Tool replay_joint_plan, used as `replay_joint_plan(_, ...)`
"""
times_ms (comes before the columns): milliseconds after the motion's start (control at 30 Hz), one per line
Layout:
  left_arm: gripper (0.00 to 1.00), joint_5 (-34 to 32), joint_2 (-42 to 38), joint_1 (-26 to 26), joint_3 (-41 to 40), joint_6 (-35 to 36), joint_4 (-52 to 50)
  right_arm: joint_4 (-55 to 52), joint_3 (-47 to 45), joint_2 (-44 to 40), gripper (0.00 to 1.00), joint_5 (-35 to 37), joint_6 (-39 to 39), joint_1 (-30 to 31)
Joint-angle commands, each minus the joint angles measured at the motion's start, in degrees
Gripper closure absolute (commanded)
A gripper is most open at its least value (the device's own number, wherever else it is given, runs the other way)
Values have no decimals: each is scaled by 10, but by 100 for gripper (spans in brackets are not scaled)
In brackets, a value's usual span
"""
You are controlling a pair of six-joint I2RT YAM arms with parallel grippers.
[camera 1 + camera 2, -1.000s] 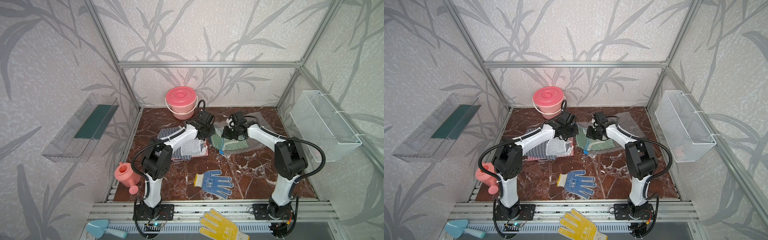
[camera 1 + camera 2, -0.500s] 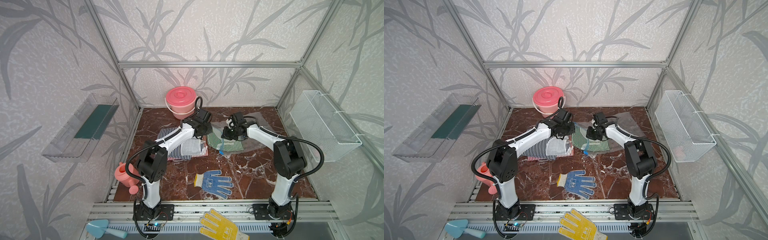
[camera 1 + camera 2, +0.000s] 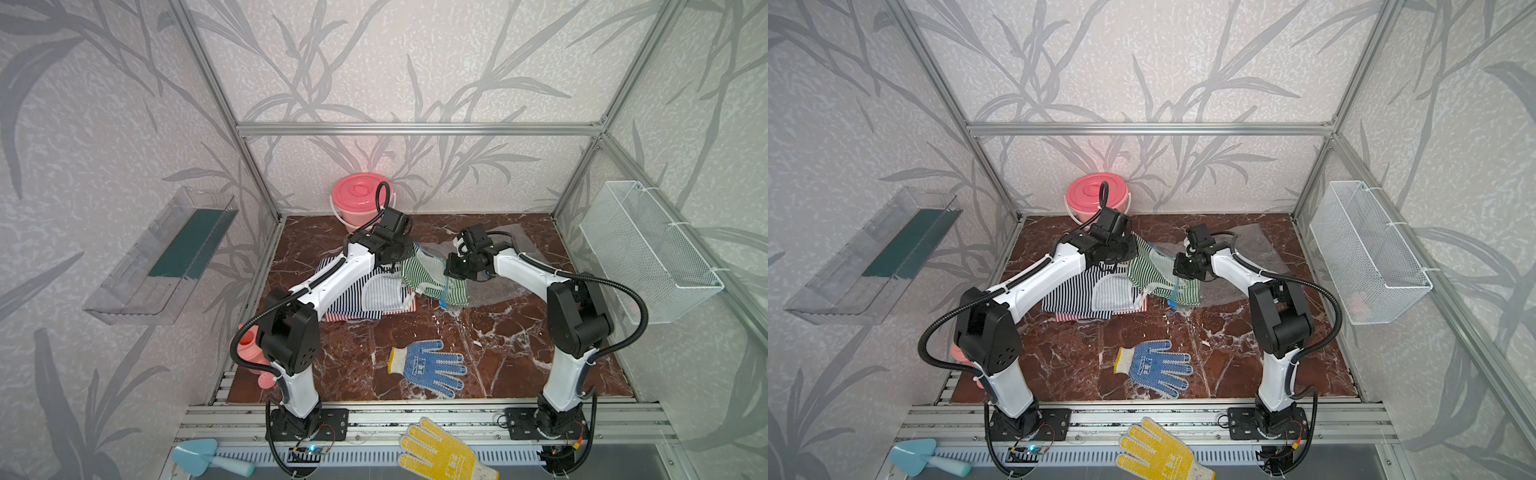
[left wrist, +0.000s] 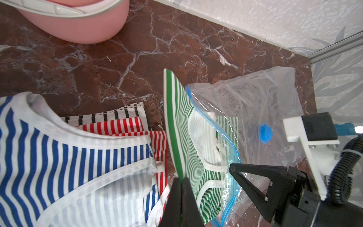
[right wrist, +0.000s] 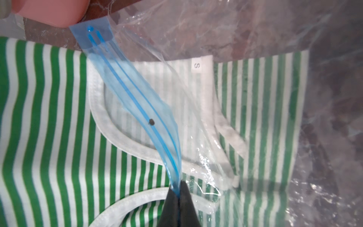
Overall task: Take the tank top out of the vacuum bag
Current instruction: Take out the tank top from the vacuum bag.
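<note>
Extracting tank top (image 4: 182, 125): left gripper (image 4: 181, 179) clamped on its striped edge, right gripper (image 5: 177, 186) pinching vacuum bag (image 4: 255, 98) by zip strip (image 5: 137, 110); best pulled apart steadily, low.

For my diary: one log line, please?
left tool: shut on tank top | right tool: shut on vacuum bag | tank top partly out

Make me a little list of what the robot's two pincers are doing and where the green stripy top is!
left pincer: shut on green tank top
right pincer: shut on vacuum bag, at its blue zip strip
tank top: partly out, partly inside bag
nearby: pile of striped tops, pink bucket
</note>
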State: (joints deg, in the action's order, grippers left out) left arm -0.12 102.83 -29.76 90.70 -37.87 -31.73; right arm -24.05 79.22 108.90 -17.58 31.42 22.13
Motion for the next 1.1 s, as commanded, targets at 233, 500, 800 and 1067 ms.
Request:
replay_joint_plan(233, 100, -7, -40, 20, -3, 8, -9, -5, 15, 27, 100, 21, -13, -2)
replay_joint_plan(500, 100, -13, -71, 42, -24, 8, -22, -10, 31, 34, 100, 25, -17, -2)
replay_joint_plan(800, 100, -38, -118, 67, -67, 8, -20, -17, 39, 37, 100, 19, -22, -1)
replay_joint_plan(1067, 100, -60, -153, 84, -81, 12, -32, -26, 46, 39, 100, 28, -29, 1)
